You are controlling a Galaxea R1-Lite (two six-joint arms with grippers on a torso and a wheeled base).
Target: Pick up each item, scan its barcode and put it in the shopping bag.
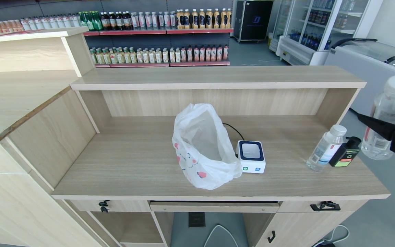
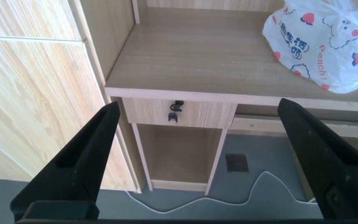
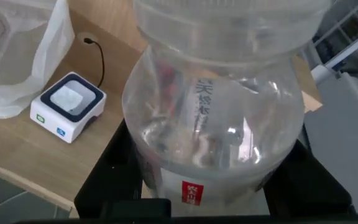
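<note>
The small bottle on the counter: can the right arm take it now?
Probably not yet: the right pincer is shut on a large bottle, though the small bottle stands near, open from above.

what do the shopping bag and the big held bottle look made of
White crinkled shopping bag with pink prints: thin plastic film, seemingly; it wrinkles and lets light through.
Large clear bottle with white cap: glossy transparent plastic, likely; see-through walls with highlights.

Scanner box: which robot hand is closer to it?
Right, probably. The right gripper, holding a bottle, is off the counter's right end, right of the scanner. The left gripper is raised before the counter's left front, past the bag.
</note>
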